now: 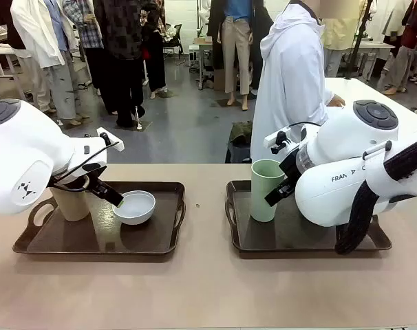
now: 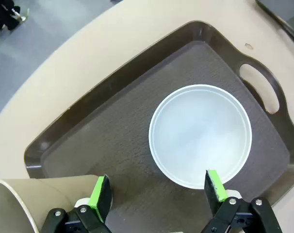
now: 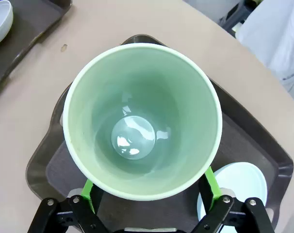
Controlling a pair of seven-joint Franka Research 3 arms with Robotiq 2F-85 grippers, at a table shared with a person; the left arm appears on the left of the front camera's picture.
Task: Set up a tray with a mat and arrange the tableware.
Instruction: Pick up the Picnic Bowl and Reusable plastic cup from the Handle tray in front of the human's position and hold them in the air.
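- Our right gripper (image 3: pixel 149 191) has its jaws spread wide, one finger on either side of the pale green cup (image 3: pixel 142 121). The cup stands upright on the right tray (image 3: pixel 253 141), its long axis at a slant to the fingers.
- Our left gripper (image 2: pixel 156 182), jaws likewise apart, hangs over the left tray (image 2: pixel 113 73). The shallow bowl (image 2: pixel 200 136) lies just ahead, and the tan cup (image 2: pixel 35 204) is outside one finger.

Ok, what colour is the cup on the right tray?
Pale green cup, clearest in right wrist view.
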